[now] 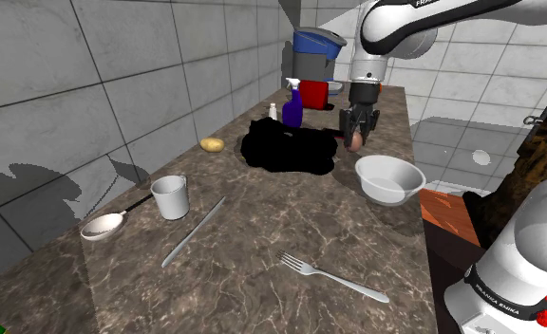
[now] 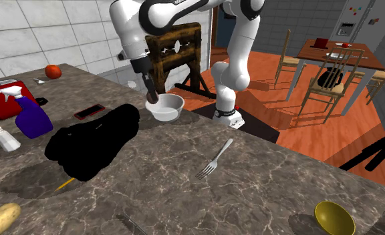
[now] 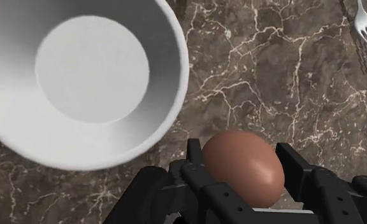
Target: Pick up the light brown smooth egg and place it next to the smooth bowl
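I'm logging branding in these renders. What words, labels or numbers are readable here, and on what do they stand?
"FRANKA EMIKA": on the dark band at the arm's base, shoulder view.
Lettering on the arm's upper link: cut off at the edge, unreadable.
Panel on the grey fridge: too small to read.
The egg and the bowl: no text.

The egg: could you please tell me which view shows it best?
The wrist view: the brown egg looms large, clasped in the pincer beside the white bowl. The shoulder view gives a small brownish glimpse of it below the pincer. In the second exterior view it is too small to tell.
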Available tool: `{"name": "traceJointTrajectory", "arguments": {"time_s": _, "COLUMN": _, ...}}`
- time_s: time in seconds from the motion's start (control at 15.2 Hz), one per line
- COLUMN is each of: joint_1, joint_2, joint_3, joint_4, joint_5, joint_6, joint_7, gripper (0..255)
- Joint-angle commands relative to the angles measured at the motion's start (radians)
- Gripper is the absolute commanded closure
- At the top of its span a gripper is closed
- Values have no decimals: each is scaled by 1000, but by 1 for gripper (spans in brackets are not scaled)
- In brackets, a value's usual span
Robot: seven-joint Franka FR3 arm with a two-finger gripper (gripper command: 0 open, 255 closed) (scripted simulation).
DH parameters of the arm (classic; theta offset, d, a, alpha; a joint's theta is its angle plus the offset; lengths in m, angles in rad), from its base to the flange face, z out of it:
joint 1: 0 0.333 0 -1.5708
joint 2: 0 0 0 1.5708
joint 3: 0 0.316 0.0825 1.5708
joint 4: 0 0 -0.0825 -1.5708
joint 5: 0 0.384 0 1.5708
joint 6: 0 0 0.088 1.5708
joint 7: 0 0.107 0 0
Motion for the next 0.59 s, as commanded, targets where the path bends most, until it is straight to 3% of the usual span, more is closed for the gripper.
{"name": "traceJointTrajectory", "arguments": {"time_s": 0.0, "joint_1": -23, "joint_2": 3, "joint_3": -33, "joint_4": 4, "joint_5": -20, "joint_6": -11, "joint_7": -49, "gripper": 255}}
{"name": "traceJointTrajectory", "arguments": {"time_s": 0.53, "joint_1": -112, "joint_2": 37, "joint_3": -160, "joint_4": 50, "joint_5": -91, "joint_6": -49, "joint_7": -236, "gripper": 255}}
